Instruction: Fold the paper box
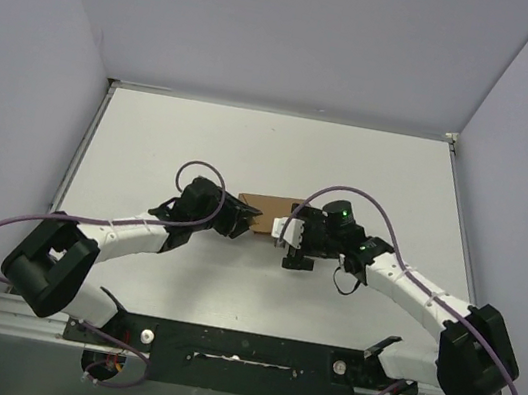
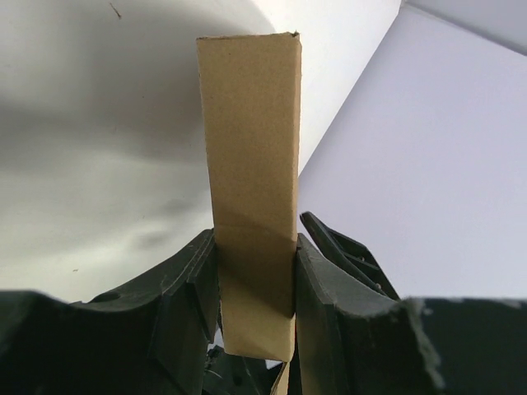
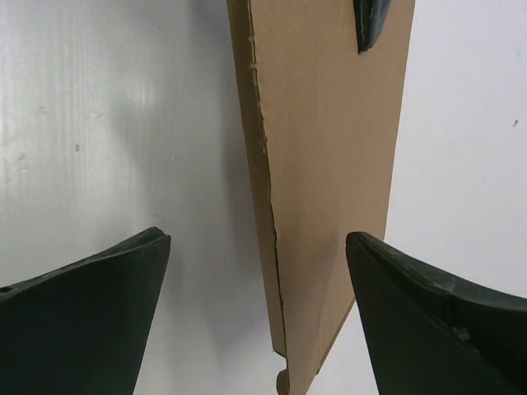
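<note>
The paper box [image 1: 271, 206] is a flat brown cardboard piece at the table's middle, between both grippers. My left gripper [image 1: 242, 220] is shut on its left end; in the left wrist view the box [image 2: 251, 164] stands up as a narrow strip pinched between my black fingers [image 2: 329, 304]. My right gripper [image 1: 289, 232] is open at its right end. In the right wrist view the box [image 3: 329, 164] lies between the spread fingers [image 3: 428, 313], nearer the right one, without touching. The left gripper's fingertip [image 3: 375, 20] shows at its far end.
The white table [image 1: 201, 147] is bounded by grey walls at the back and sides. A black rail [image 1: 239, 346] runs along the near edge between the arm bases. Purple cables [image 1: 365, 199] loop above both arms.
</note>
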Motion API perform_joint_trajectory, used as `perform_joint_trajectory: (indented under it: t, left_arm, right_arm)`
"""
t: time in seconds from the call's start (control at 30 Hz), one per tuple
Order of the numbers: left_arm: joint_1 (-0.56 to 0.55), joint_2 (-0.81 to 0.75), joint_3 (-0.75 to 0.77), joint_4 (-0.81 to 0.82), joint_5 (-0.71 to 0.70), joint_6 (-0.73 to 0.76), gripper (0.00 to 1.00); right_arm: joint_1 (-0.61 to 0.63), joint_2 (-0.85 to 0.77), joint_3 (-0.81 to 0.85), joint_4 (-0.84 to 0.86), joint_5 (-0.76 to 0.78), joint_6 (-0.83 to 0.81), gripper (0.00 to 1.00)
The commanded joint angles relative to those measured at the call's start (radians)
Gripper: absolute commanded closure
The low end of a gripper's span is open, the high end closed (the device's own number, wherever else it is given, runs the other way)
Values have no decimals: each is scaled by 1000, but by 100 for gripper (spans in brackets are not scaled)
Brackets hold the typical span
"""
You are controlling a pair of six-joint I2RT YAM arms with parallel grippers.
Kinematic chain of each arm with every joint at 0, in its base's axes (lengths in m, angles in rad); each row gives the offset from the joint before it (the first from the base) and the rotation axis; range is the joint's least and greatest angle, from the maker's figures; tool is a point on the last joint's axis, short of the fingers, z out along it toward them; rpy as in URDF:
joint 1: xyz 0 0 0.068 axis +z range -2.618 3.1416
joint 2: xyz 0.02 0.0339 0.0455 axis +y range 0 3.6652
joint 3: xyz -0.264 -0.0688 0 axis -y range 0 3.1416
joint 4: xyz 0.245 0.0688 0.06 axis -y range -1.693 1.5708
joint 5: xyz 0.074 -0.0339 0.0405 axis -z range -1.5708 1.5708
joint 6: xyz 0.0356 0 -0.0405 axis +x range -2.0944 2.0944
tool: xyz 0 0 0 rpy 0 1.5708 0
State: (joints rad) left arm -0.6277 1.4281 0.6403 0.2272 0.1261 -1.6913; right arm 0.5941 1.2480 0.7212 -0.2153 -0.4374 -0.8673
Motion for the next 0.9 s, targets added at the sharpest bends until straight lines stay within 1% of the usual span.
perform_joint_trajectory:
  t: [0.0, 0.2, 0.33, 0.43, 0.53, 0.57, 0.7, 0.8, 0.87]
  left_arm:
    - [-7, -39, 9, -12, -52, -56, 71]
    - [-9, -58, 9, -35, -61, -68, 71]
    - [-8, -75, -12, -25, -70, -88, 69]
    - [-8, -82, -28, -5, -71, -99, 67]
    - [-9, -88, -34, 9, -67, -103, 65]
    - [-10, -91, -36, 16, -66, -102, 62]
    - [-9, -103, -40, 39, -54, -96, 41]
    - [-9, -123, -47, 61, -49, -76, 26]
    - [-10, -150, -54, 64, -54, -57, 19]
  right_arm:
    - [57, 36, -11, 187, 209, -35, 11]
    - [115, 71, -26, 277, 343, -71, 31]
    - [121, 75, -28, 290, 361, -81, 51]
    - [122, 73, -28, 295, 361, -80, 58]
    - [123, 69, -27, 295, 359, -74, 62]
    - [125, 66, -26, 295, 359, -73, 63]
    - [115, 52, -20, 289, 342, -47, 67]
    - [84, 35, -2, 254, 288, 8, 69]
    - [63, 18, 6, 234, 257, 35, 69]
